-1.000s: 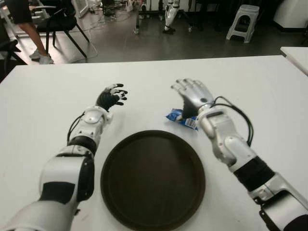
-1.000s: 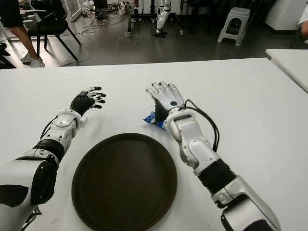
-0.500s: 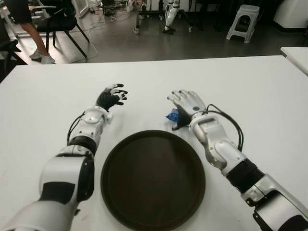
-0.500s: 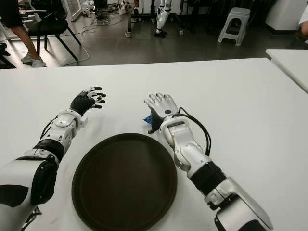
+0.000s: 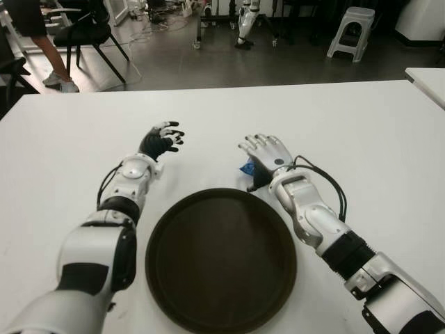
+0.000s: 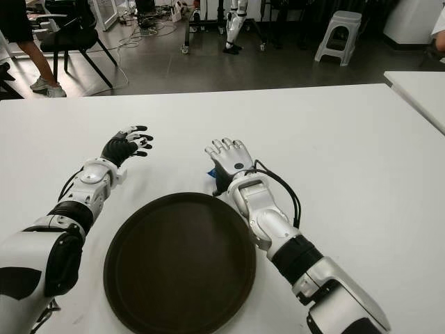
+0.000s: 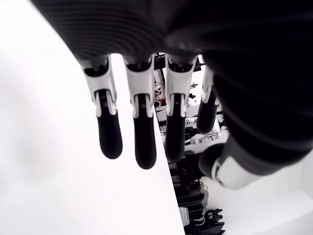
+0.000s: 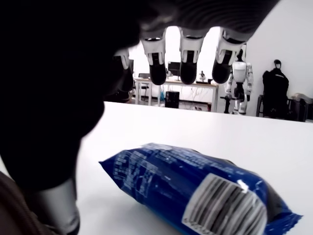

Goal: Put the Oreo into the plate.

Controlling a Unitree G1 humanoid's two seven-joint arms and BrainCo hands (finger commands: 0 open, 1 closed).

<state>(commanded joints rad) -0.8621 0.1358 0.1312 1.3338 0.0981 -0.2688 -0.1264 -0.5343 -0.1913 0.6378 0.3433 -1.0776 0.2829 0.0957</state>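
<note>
Oreo (image 8: 195,188): blue packet with a barcode panel at one end, lying flat on the white table (image 5: 348,125), centre of the frame in the eye views, just beyond the plate's far rim and right of its middle. Mostly hidden there under the right hand; only a blue corner shows at the hand's left edge (image 5: 246,167).

Plate (image 5: 221,261): dark brown, round, shallow rim, lower centre of the frame, nothing in it.

Right hand (image 5: 266,154): centre of the frame, palm down over the packet, fingers extended and spread forward. In the right wrist view the fingertips (image 8: 188,71) hang above the packet with a gap, the thumb low beside it; no grasp shown.

Left hand (image 5: 160,139): upper left of centre, left of the right hand and well apart from packet and plate; fingers (image 7: 142,137) loosely curled, holding nothing.

Background, upper frame: grey floor, a white stool (image 5: 351,31) upper right, a chair (image 5: 87,35) and a person's legs (image 5: 47,56) upper left, a second white table (image 5: 427,80) at the right edge.
</note>
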